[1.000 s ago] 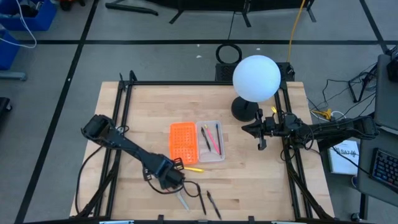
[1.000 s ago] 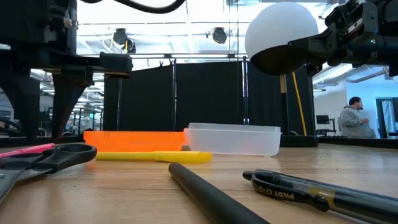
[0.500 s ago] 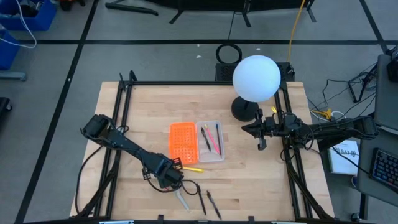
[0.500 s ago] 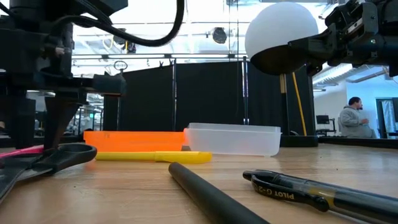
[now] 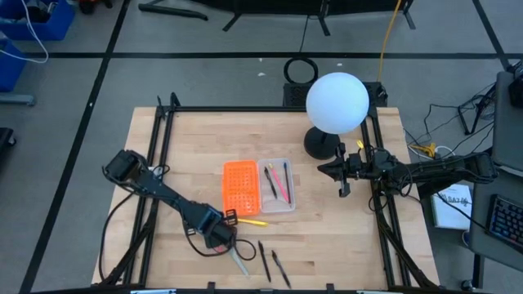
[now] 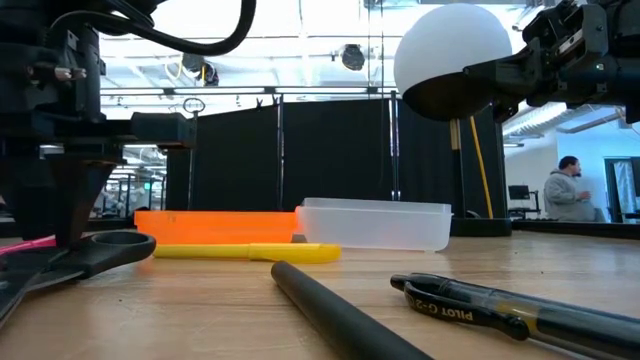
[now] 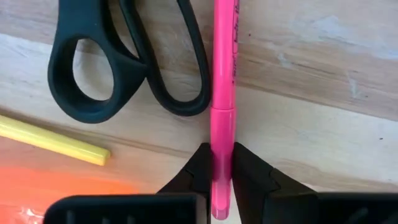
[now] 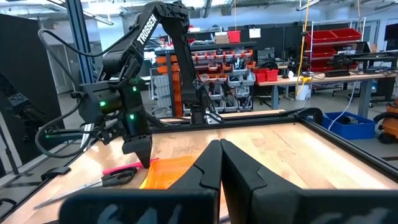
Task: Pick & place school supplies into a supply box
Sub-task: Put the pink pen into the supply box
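- Left claw (image 7: pixel 222 171) is down at the near edge of the worktop (image 5: pixel 180 155), and its two fingers are pinched onto the pink pen (image 7: pixel 222 93). The pen runs straight out from between the tips, lying flat on the wood.
- The scissors (image 7: pixel 127 62) sit right beside that pen, black handle loops just about touching it. They're outside the claw's grip.
- A yellow pencil (image 5: pixel 254 221) lies near the claw too, between it and the supply box (image 5: pixel 258 186).
- The box is open mid-worktop, orange half beside the clear tray, with a few pens already in the tray.
- Two dark pens (image 5: pixel 272 265) lie loose at the near edge, just past the scissors.
- Right claw (image 5: pixel 342 175) hangs over the far right side next to the white globe lamp (image 5: pixel 337 102), fingers pressed together on nothing, well apart from everything.
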You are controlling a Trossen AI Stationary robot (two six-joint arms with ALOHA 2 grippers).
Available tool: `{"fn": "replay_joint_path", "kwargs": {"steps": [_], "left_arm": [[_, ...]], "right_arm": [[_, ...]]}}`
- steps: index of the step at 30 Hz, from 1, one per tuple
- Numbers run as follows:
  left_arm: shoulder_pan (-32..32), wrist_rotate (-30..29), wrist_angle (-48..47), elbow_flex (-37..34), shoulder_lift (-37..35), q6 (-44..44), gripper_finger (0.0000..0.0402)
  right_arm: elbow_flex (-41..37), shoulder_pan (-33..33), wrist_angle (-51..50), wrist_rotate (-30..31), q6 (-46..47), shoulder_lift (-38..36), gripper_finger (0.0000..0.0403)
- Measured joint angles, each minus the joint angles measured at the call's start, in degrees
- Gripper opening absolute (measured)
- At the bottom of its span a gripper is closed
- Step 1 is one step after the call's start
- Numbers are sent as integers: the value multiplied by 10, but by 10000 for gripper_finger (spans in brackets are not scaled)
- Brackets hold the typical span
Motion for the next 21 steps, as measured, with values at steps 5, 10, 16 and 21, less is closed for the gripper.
{"fn": "replay_joint_path", "kwargs": {"steps": [5,10,16,21], "left_arm": [[-10,-19,-13,12,1,-4,41],[-18,-31,-56,37,4,-23,41],[-32,-38,-85,72,4,-43,41],[-41,-88,-128,106,3,-41,43]], "right_arm": [[0,0,0,0,0,0,0],[0,0,0,0,0,0,0],[0,0,0,0,0,0,0],[0,0,0,0,4,0,0]]}}
